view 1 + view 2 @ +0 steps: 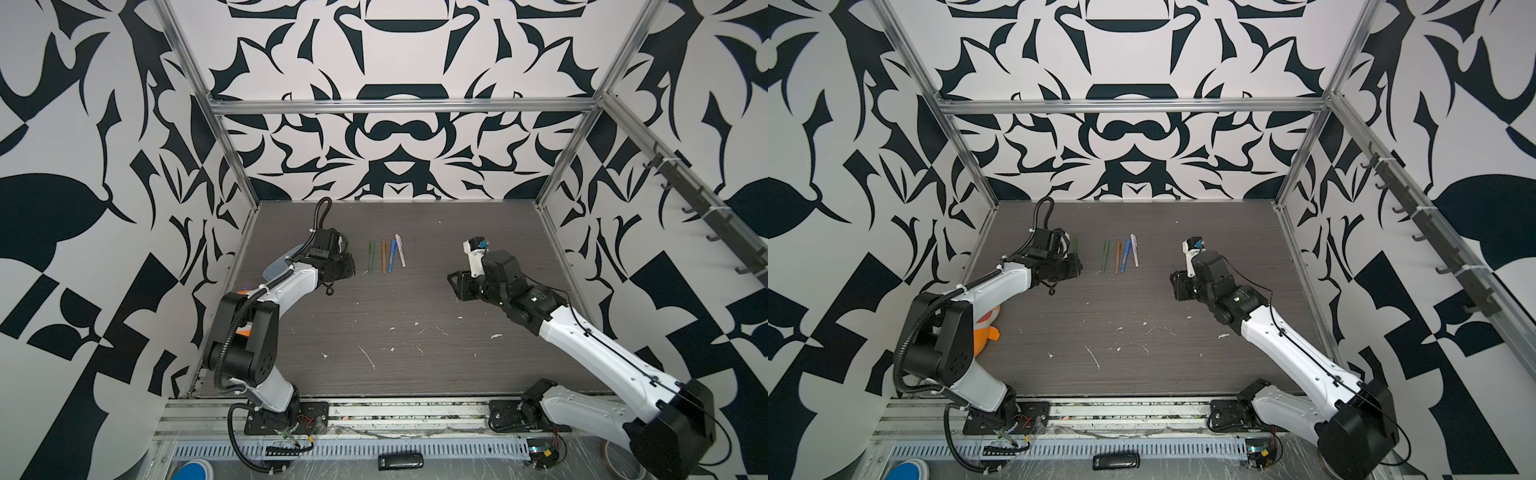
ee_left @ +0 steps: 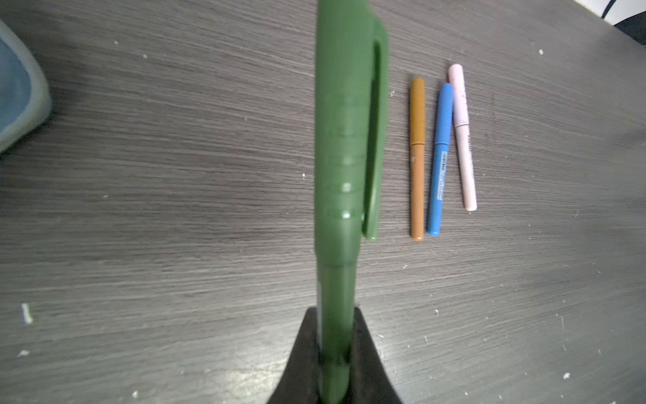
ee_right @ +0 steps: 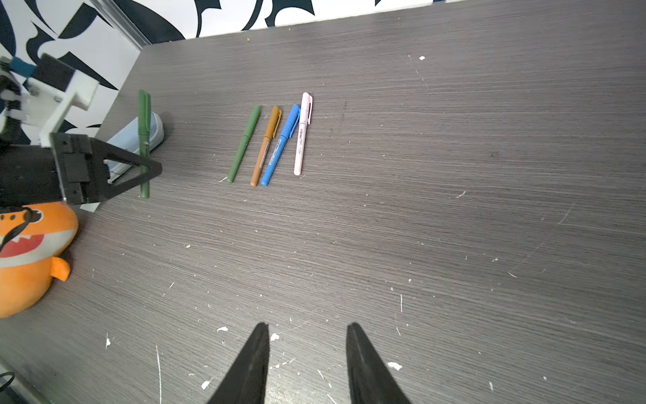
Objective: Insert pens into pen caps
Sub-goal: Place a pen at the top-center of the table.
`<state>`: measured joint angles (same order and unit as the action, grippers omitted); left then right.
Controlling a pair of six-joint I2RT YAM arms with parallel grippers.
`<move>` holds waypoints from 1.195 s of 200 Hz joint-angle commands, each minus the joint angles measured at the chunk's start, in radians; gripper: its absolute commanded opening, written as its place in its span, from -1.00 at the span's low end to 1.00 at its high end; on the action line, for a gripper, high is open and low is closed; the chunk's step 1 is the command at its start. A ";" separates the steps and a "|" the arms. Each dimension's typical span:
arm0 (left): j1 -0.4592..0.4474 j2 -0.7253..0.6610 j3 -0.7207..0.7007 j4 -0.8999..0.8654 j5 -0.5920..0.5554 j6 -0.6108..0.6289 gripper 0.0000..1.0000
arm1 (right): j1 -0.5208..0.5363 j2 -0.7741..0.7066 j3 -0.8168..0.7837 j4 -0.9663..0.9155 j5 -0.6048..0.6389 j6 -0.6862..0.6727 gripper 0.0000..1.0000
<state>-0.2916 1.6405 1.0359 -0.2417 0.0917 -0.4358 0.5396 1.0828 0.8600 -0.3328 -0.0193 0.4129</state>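
1. A dark grey wood-grain table sits inside walls patterned in black and white; small white flecks are scattered over its near half.
2. The left gripper is pinched on a held pen, green, gripping the bare barrel near its end.
3. The held pen crosses the fingers at a right angle, and its cap is on, with the clip showing along one side.
4. Whether the held pen's lower end touches the table cannot be told.
5. Four more pens lie flat on the table toward the back wall, between the two arms and nearer the left gripper.
6. They form a close row, roughly parallel: green pen, brown pen, blue pen, pink pen.
7. Each of the four wears a cap of its own colour, and the capped ends point toward the back wall.
8. The pink pen sits a little further back than the others; the blue pen's cap lies just beside it.
9. The right gripper hangs over bare table with its fingers parted and nothing between them, well apart from the row.
10. A pale blue case lies on the table behind the left gripper.
11. An orange toy sits by the left arm, near the side wall.
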 commanded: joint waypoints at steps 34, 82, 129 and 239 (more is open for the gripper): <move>0.014 0.161 0.138 -0.107 0.128 0.045 -0.96 | -0.002 0.009 -0.035 0.075 -0.028 0.015 -0.21; -0.006 0.295 0.236 -0.132 0.168 0.052 -0.93 | -0.003 0.001 -0.034 0.071 -0.048 0.036 -0.22; -0.014 0.344 0.268 -0.151 0.195 0.062 -0.81 | -0.004 -0.041 -0.047 0.032 -0.008 0.023 -0.21; -0.014 0.227 0.272 -0.226 0.195 0.116 -0.24 | -0.007 -0.082 0.013 0.005 0.007 -0.031 -0.18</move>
<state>-0.3035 1.9621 1.2877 -0.4210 0.2764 -0.3420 0.5365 1.0389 0.8330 -0.3363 -0.0299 0.4049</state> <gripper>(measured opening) 0.363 0.408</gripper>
